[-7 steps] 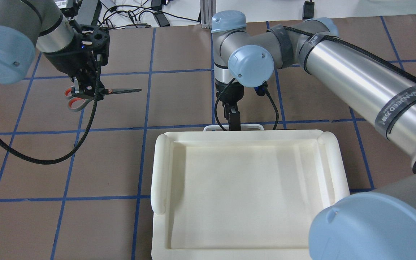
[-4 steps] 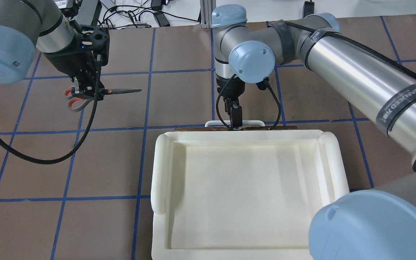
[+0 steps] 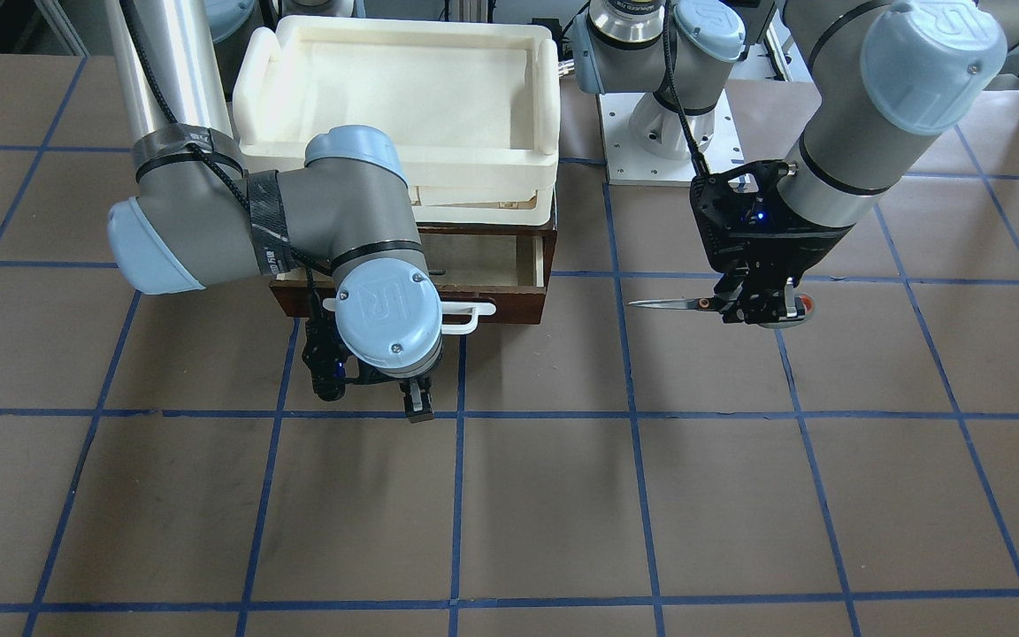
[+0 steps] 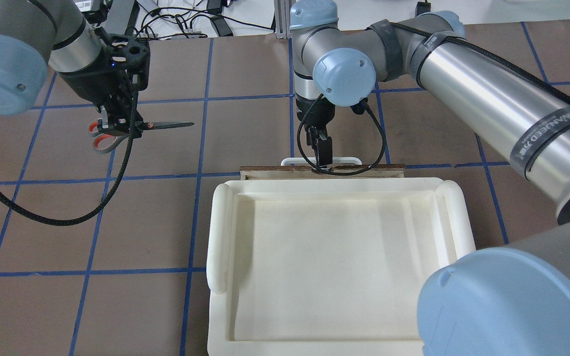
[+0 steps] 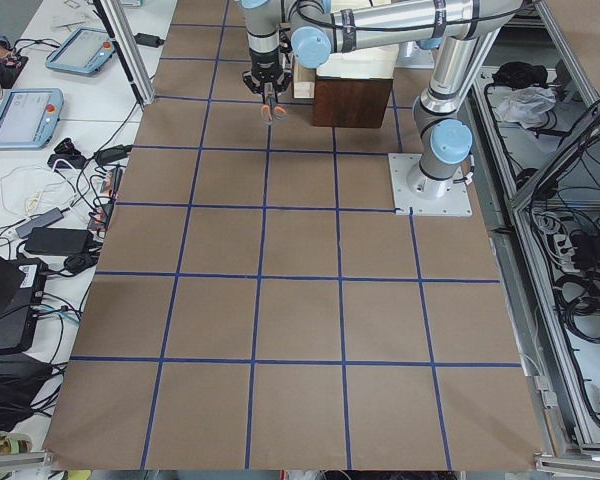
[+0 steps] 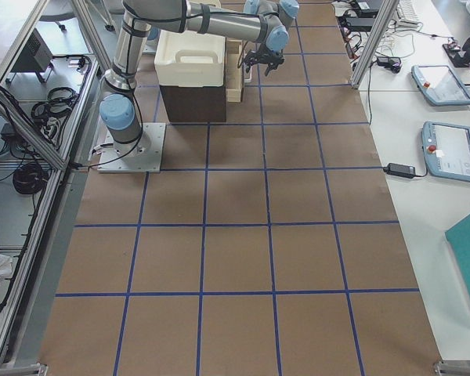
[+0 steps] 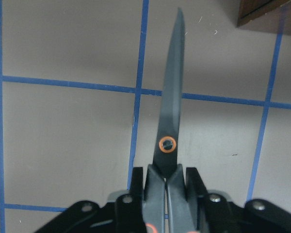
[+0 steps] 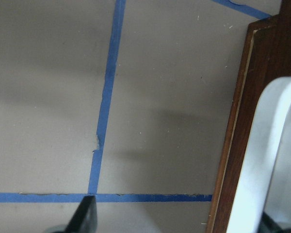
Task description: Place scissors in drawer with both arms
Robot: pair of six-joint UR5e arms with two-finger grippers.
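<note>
My left gripper (image 4: 117, 123) is shut on the scissors (image 4: 166, 124) and holds them above the table. The grey and orange handles are toward the left and the dark blades point right; the left wrist view shows the blades (image 7: 172, 111) closed. In the front view the scissors (image 3: 669, 303) point toward the drawer (image 3: 518, 311), which stands partly open with its pale interior (image 3: 483, 261) showing. My right gripper (image 4: 322, 158) is at the drawer's white handle (image 4: 349, 160). In the right wrist view its fingers (image 8: 85, 216) stand wide apart, with the handle (image 8: 271, 160) by the right one.
A cream-white tray (image 4: 220, 237) sits on top of the dark cabinet above the drawer, also seen in the front view (image 3: 253, 80). The brown table has blue tape grid lines. Cables hang from both wrists. The left arm's base plate (image 3: 678, 159) is beside the cabinet.
The drawer front has slid out from under the tray, away from the robot, with my right gripper at its handle. The left gripper and scissors have stayed still.
</note>
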